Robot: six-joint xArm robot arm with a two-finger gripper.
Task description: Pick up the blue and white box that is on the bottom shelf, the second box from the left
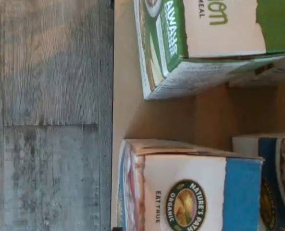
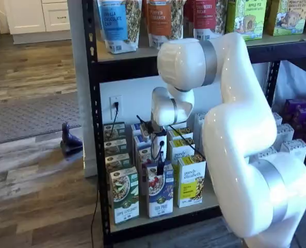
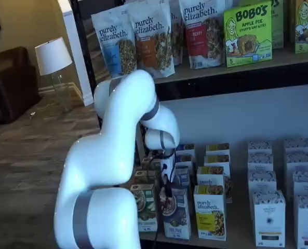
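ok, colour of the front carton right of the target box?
Yellow and white carton, clearest in a shelf view.

Jaws wide open above the blue and white box; green-and-white carton cropped at 12 o'clock.

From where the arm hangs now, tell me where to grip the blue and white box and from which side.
Grip the blue and white box across its narrow top, coming from above. It stands upright at the front of the bottom shelf, with the green-and-white carton and yellow carton close alongside. The tool hangs just over it.
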